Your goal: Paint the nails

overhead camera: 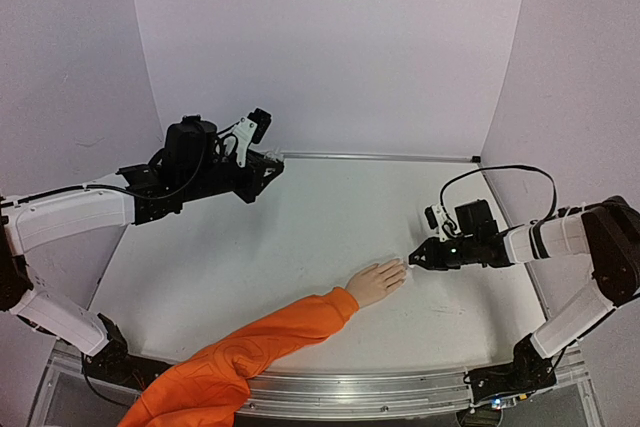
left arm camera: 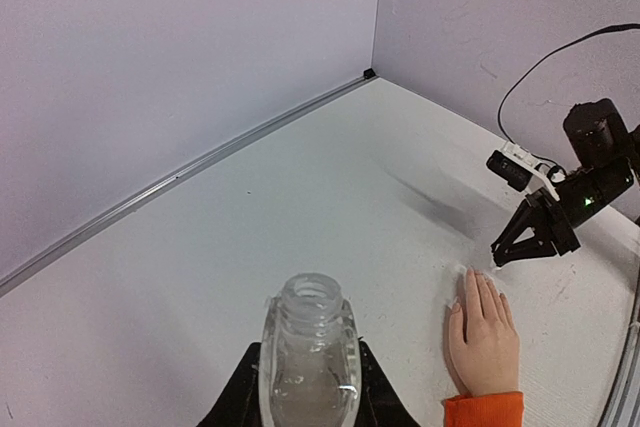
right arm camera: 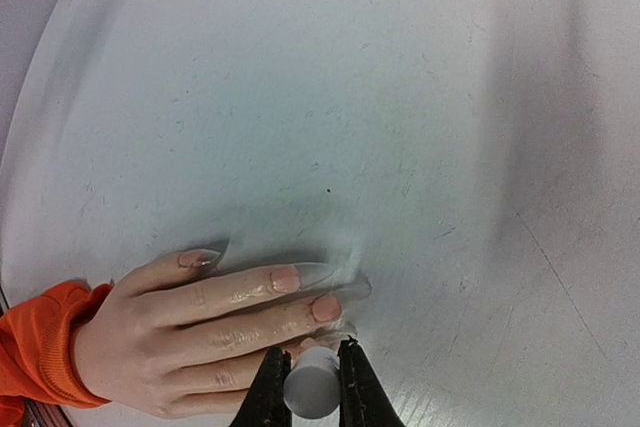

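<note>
Surface: white table, pale walls.
Right gripper: pinching white brush cap.
Nails: just beyond its tips, on mannequin hand.
Left gripper: clamping open bottle.
Progress: apparently mid-coat; which nails are finished cannot be told.

Counted two arms, one left arm and one right arm, and two end effectors, one left end effector and one right end effector. One mannequin hand in one orange sleeve lay on the one table; three nails could be made out in the right wrist view, the others hidden or too blurred to count. Loose items numbered two, one clear bottle and one small white cap, plus one black cable looped by the right arm.
</note>
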You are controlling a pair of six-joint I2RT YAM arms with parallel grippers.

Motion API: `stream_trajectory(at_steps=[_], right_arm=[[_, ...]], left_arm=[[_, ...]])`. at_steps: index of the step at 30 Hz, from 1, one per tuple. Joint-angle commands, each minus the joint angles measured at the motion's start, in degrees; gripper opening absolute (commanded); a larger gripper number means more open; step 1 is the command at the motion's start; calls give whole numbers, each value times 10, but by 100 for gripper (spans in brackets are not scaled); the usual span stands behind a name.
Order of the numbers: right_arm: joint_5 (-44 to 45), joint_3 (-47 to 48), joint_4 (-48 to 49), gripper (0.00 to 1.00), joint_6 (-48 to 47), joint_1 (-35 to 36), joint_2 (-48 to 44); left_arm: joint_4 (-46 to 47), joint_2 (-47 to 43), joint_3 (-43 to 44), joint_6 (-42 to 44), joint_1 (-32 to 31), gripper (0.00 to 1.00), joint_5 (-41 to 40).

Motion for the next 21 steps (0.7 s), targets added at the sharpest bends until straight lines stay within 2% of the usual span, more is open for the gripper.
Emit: stream_trajectory(at_steps=[1,21], right_arm=[[9,18,-6,0,2,4,4],[33,29,2,0,14,5,16]], left_arm=[[35,-19,17,0,3,0,-2],[34,-17,20,4,3,0,-3]])
